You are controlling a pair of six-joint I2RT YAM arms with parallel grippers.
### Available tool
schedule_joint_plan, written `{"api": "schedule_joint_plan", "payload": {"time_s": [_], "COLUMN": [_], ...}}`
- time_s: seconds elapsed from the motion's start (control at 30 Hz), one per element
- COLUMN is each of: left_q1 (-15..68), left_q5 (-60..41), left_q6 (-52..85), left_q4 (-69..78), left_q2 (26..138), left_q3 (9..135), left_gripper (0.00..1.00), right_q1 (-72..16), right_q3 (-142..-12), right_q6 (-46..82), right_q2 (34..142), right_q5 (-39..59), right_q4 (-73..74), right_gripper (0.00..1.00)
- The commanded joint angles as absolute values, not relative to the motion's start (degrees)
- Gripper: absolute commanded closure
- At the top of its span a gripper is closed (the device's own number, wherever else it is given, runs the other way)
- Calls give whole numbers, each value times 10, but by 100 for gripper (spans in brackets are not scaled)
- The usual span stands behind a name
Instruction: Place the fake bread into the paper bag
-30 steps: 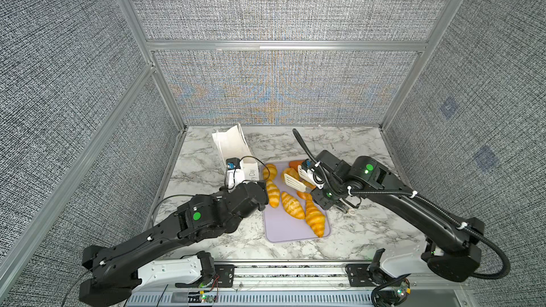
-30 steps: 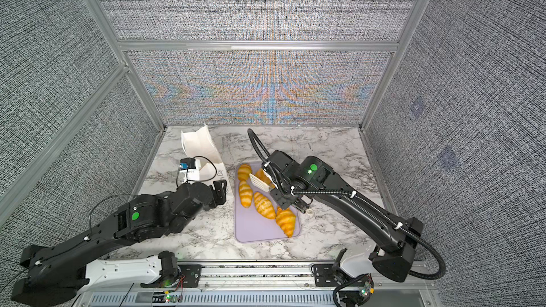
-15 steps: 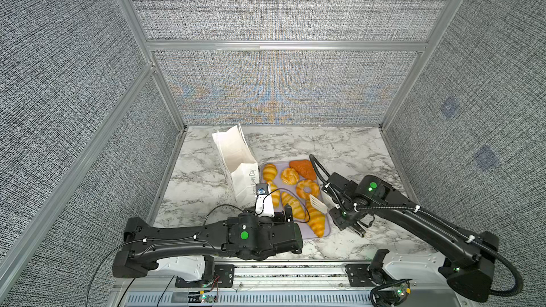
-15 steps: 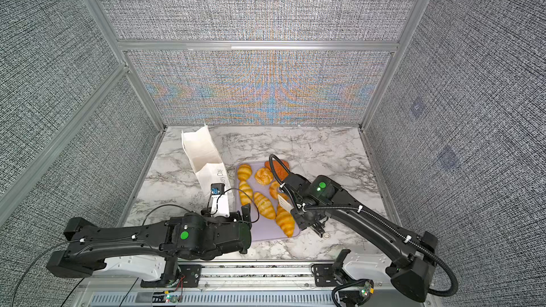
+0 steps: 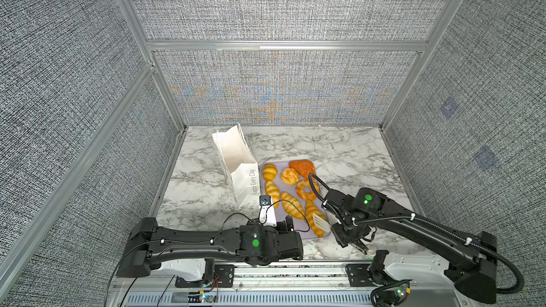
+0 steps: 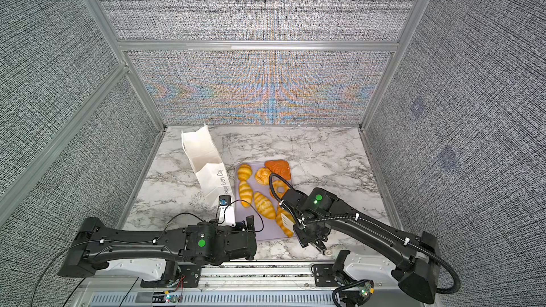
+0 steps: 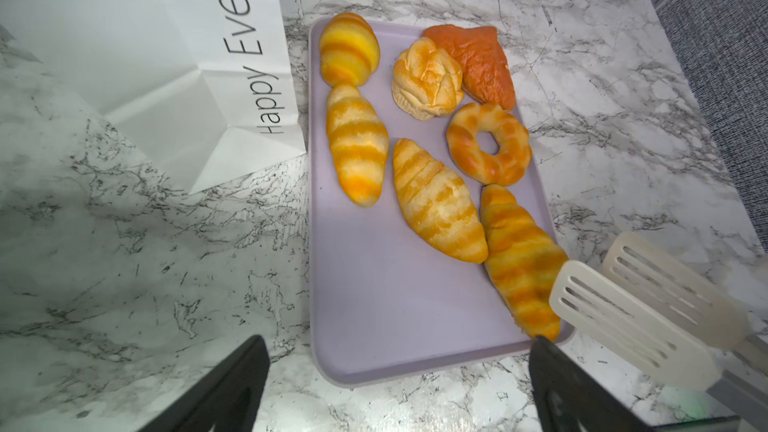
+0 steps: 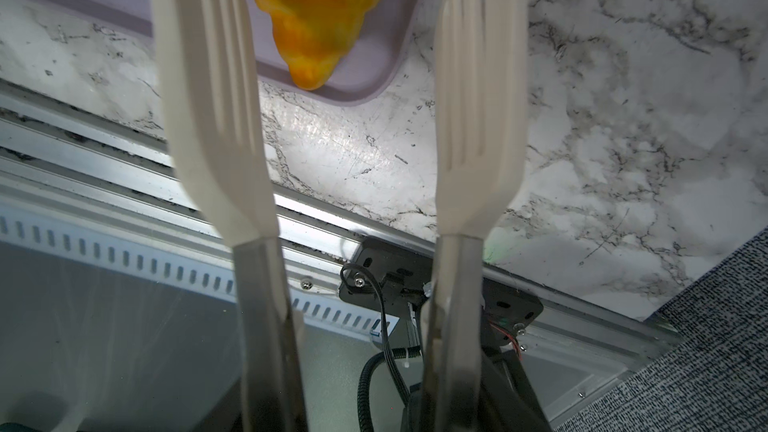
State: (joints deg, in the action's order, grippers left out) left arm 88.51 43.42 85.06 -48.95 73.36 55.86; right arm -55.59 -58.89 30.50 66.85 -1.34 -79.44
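Seven pieces of fake bread [image 7: 432, 201] show on the lilac tray [image 7: 374, 305]; none seen in the paper bag [image 5: 237, 166], which sits on the tabletop [image 7: 166, 243] just beside the tray's left edge. Bag mouth not readable from these views. Right hand [image 5: 348, 231] grasps white slotted tongs [image 7: 615, 317], blades spread, at the tray's near right corner. The tip of the nearest croissant [image 7: 519, 259] lies just ahead of the gap between the blades in the right wrist view. Left hand [image 7: 395, 371] is released and empty, jaws wide, over the tray's near edge. Step judged: tong pickup of that croissant. To do it well, push the blades further along so they flank its thick middle, not the tapered tip. Close gently, since glossy skin likely slips. Lift clear of the tray rim and the neighbouring croissant [image 7: 436, 201], which touches it. The left hand would serve best steadying the bag's mouth, as thin paper may buckle or tip.
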Motion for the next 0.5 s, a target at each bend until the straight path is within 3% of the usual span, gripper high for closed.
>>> {"api": "schedule_joint_plan", "payload": {"time_s": [0.0, 0.47], "left_q1": [886, 886], "left_q5": [417, 394], "left_q6": [857, 875], "left_q4": [-466, -491], "left_q2": [740, 736], "left_q3": [552, 549], "left_gripper": [1, 1], "right_q1": [-564, -581], "right_q3": [-589, -612], "right_q6": [330, 315], "right_q2": [676, 747], "right_q5": [-10, -23], "right_q4": [-807, -793], "right_gripper": [42, 41]}}
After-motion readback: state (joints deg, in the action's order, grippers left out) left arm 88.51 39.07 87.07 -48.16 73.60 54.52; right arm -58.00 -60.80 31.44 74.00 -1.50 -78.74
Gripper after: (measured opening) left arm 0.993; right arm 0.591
